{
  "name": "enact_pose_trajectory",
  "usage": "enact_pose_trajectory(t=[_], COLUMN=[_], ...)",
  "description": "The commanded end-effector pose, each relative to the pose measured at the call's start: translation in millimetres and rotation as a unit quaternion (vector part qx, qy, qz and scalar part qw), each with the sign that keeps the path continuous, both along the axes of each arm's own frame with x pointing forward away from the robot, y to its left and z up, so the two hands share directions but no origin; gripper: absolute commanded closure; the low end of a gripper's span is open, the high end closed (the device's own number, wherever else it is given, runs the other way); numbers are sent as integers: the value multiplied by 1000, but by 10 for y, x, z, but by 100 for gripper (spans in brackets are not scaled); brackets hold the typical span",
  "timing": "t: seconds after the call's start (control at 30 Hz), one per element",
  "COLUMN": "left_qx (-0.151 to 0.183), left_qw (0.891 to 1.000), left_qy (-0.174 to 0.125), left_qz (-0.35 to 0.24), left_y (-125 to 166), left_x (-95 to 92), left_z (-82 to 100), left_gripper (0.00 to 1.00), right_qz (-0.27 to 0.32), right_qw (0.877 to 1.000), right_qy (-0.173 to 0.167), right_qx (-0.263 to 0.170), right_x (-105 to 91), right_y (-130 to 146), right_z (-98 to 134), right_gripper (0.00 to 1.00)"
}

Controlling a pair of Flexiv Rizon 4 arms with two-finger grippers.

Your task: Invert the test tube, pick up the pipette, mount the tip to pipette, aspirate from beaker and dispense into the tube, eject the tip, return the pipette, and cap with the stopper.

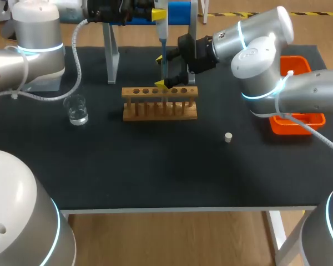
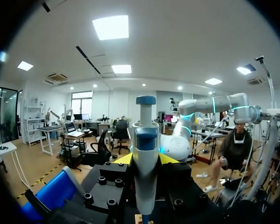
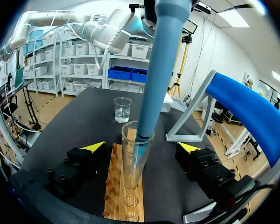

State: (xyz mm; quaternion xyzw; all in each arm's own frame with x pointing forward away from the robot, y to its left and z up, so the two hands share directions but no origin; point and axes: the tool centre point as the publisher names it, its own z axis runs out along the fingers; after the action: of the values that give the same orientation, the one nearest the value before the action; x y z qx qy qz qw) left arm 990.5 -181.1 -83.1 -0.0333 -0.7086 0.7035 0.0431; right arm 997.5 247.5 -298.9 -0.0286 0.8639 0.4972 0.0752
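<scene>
The left tool is clenched on the pipette, whose lower end dips into the tube standing in the wooden rack. The right tool is released, 1 finger on either side of the tube, apparently not touching it. The beaker and the stopper sit on the surface.

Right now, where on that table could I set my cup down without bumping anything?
The wide front strip of the black mat, between the test tube rack and the near edge, is bare, apart from the stopper. Crowded: around the rack, where the pipette and right pincer meet.
</scene>
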Motion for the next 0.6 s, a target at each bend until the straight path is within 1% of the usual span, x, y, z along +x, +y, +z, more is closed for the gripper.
enact_pose_trajectory(t=[0.03,0.43,0.6], left_qx=[-1,-2,11], left_qw=[1000,1000,1000], left_qy=[-1,-2,-5], left_qz=[-1,-3,-12], left_y=[4,1,-31], left_x=[7,2,-14], left_z=[-4,-6,-8], left_gripper=[100,100,100], right_qz=[1,1,1], right_qw=[1000,1000,1000], right_qy=[1,1,1], right_qx=[-1,-1,-1], right_x=[3,3,3], right_y=[-10,-10,-10], right_z=[11,11,11], right_gripper=[0,0,0])
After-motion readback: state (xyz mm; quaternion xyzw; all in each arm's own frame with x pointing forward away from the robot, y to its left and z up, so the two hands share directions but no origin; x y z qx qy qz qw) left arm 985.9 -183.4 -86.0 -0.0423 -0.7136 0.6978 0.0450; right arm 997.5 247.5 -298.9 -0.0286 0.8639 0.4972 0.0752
